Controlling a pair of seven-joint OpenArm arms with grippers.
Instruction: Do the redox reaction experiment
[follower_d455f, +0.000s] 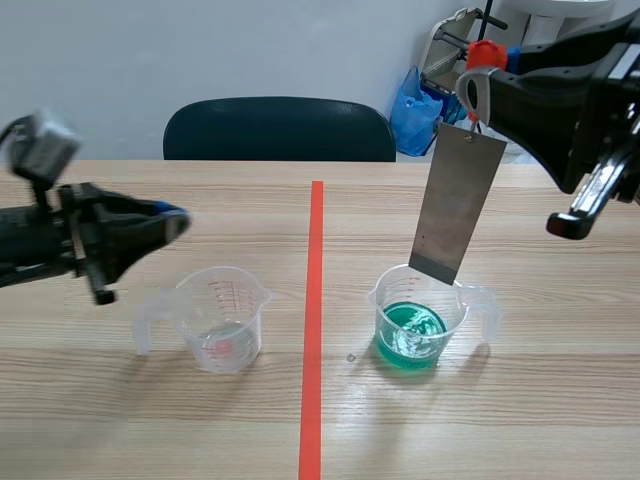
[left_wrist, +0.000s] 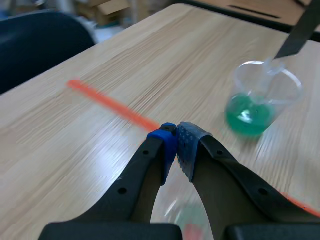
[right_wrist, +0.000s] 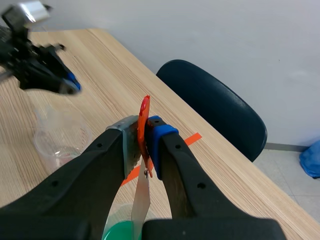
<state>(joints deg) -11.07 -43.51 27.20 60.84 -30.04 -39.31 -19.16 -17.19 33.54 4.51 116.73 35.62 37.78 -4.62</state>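
A grey metal plate (follower_d455f: 455, 200) hangs from an orange tab (follower_d455f: 485, 55) on which my right gripper (follower_d455f: 478, 85) is shut, high at the right. The plate's lower edge sits at the rim of a clear beaker of green liquid (follower_d455f: 415, 322), above the liquid. In the right wrist view the tab (right_wrist: 144, 107) is pinched in the gripper (right_wrist: 145, 127), with the plate (right_wrist: 141, 200) hanging below. My left gripper (follower_d455f: 170, 225) is shut on nothing, above and left of a second clear beaker (follower_d455f: 222, 320) holding a little clear liquid. The left wrist view shows its pads (left_wrist: 187, 142) meeting and the green beaker (left_wrist: 260, 100) ahead.
An orange tape line (follower_d455f: 314, 320) runs down the table between the two beakers. A dark chair (follower_d455f: 280, 130) stands behind the far edge. A blue bag (follower_d455f: 415, 110) and a white rack are at the back right.
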